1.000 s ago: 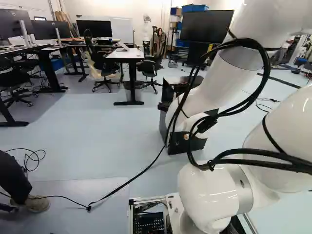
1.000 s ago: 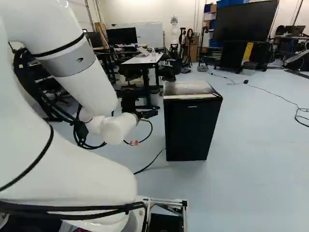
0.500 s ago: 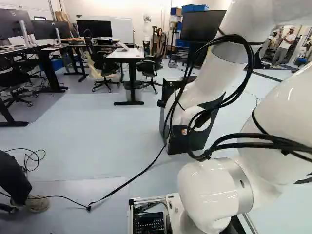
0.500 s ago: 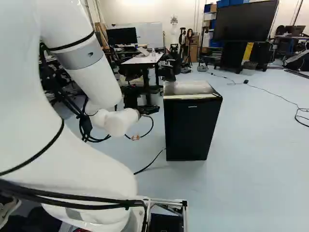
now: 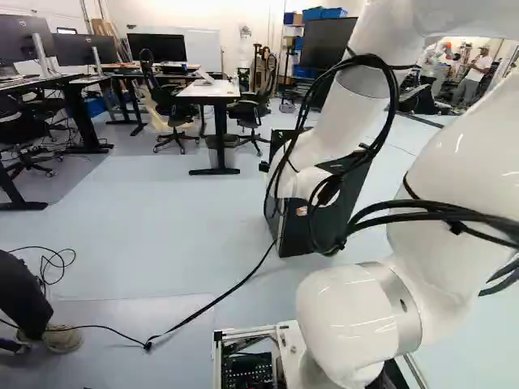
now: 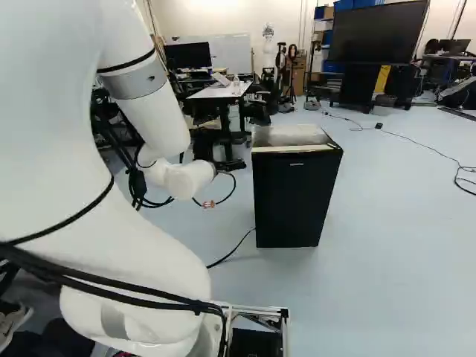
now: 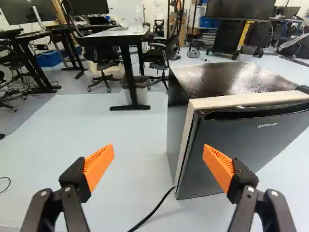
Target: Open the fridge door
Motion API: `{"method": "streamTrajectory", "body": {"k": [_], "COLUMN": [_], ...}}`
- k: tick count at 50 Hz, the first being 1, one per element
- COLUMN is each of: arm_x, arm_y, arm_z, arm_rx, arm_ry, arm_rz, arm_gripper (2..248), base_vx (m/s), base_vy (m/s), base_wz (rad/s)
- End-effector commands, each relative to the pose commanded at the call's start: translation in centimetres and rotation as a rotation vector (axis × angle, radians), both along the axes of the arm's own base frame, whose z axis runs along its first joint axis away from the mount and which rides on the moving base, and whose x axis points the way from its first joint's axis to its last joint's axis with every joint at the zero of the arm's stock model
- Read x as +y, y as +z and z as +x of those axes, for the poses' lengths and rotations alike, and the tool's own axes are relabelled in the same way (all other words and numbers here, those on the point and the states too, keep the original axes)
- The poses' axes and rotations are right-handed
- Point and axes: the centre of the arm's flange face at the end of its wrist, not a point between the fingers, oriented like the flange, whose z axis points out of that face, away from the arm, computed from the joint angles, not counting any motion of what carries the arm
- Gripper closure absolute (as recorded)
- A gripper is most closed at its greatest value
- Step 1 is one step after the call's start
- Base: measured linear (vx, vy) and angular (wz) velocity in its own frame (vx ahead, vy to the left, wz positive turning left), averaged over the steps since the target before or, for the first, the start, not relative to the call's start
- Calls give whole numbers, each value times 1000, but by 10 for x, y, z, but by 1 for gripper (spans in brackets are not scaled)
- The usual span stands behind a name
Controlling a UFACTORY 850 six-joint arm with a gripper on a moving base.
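Fig.: My claw (image 7: 158,150), spread and empty; fridge door (image 7: 263,142) at one o'clock.
I expect a stiff seal (image 7: 187,137), then light swing; best hold, the nine-o'clock edge (image 7: 193,146).

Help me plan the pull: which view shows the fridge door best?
The right base view: the door's whole front shows, unobstructed. The wrist view is closer, but a finger covers part and the border crops it. In the left base view, the arm and cables hide much of it.
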Motion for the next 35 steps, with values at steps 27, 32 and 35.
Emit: {"method": "streamTrajectory", "body": {"k": [27,32,35], "arm_x": [8,10,11], "arm_y": [0,0,-1], "arm_z": [38,44,48], "arm_rx": [0,-1,-1], "arm_ry": [-88,-109,-124], "arm_rz": [47,58,65], "arm_gripper": [3,3,3], "base_vx": [0,0,0], "base_vy": [0,0,0], "base_wz": [0,0,0]}}
